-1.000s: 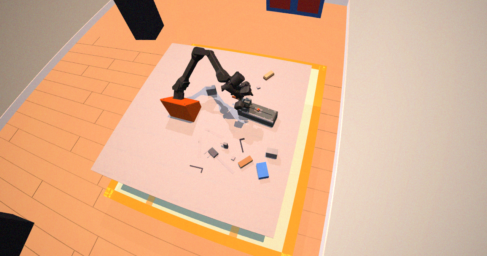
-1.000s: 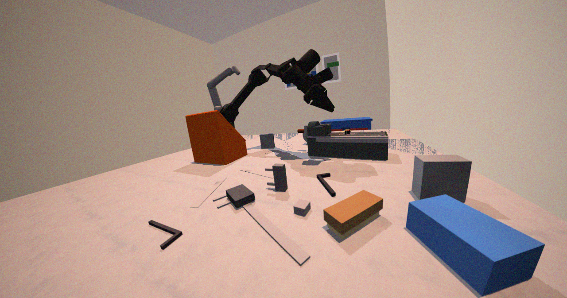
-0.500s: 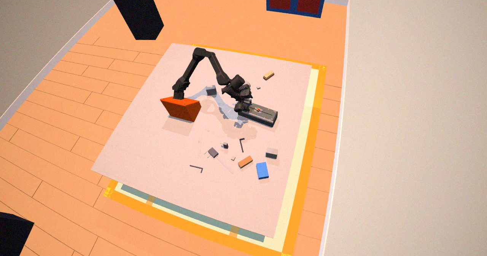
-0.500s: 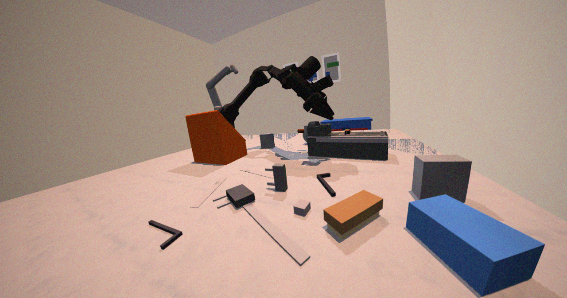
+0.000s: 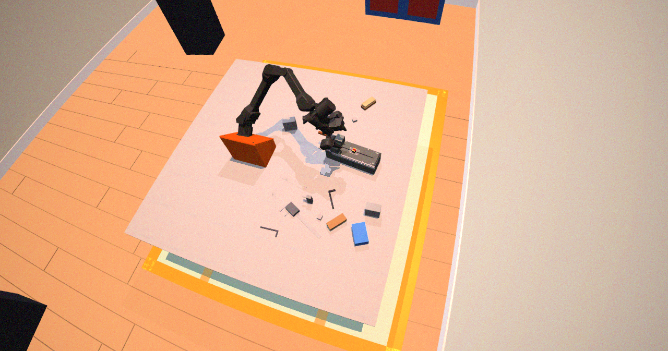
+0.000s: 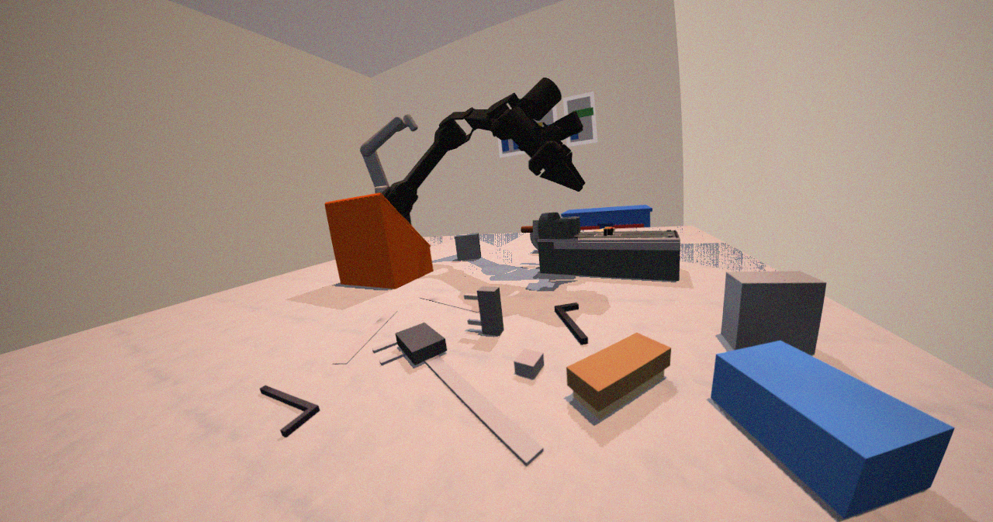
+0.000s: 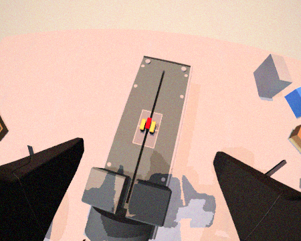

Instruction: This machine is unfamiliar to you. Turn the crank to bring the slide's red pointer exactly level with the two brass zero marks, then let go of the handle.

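Lying nearest in the exterior view, a blue rectangular block [image 5: 359,233] [image 6: 826,394] [image 7: 299,100] shows only closed faces, so the robot's camera gives no proof that it is a container. A grey rectangular box [image 5: 372,210] [image 6: 770,314] [image 7: 271,77] behind it also shows no opening; whether it has something inside cannot be told.

Farther back stands the dark grey machine with a long slotted top [image 5: 355,158] [image 6: 609,258] [image 7: 170,87]. The red pointer [image 5: 354,149] [image 7: 148,123] of its slide sits between the two brass zero marks [image 7: 142,124] [image 7: 152,126]. It looks level or almost level, perhaps a little toward the far end; the slanted wrist view does not permit to say that it is exact. The orange-brown crank handle [image 5: 321,133] [image 6: 527,229] is at the machine's end nearer to the arm's base.

The black two-finger gripper [image 5: 335,136] [image 6: 580,185] [image 7: 152,152] is above the machine, its fingers wide apart with nothing between them. The handle is therefore free, and the turning appears to be mostly or fully done. What is left is probably a check of the alignment and, if needed, one small correction.

Farthest away, a blue cabinet with dark red doors [image 5: 404,5] [image 6: 607,211] is closed; its contents are hidden.
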Controlling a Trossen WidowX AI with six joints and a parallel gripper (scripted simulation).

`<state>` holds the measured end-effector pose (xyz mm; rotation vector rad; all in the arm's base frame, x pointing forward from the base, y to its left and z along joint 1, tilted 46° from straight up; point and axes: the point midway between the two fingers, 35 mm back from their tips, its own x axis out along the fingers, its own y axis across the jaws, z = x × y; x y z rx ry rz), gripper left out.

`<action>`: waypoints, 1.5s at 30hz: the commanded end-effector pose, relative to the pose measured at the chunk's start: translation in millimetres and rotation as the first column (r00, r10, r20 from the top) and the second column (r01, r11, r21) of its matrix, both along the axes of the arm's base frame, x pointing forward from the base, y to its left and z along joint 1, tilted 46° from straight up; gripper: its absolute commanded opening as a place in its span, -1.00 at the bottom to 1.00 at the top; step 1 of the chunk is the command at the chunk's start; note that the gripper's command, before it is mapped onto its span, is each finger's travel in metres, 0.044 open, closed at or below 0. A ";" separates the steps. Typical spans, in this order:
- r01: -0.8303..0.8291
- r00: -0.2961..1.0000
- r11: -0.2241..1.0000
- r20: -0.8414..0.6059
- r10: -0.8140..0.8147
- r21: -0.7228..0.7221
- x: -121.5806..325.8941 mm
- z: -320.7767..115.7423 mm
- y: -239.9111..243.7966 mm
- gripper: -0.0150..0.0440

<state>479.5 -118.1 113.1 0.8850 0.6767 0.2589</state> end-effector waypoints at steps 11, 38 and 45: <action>0.056 0.998 0.998 -0.033 -0.057 -0.032 -35.5 40.4 13.1 1.00; 0.179 0.978 0.980 -0.095 -0.188 -0.092 -106.3 49.0 65.4 1.00; 0.179 0.978 0.980 -0.095 -0.187 -0.092 -99.5 22.5 92.1 1.00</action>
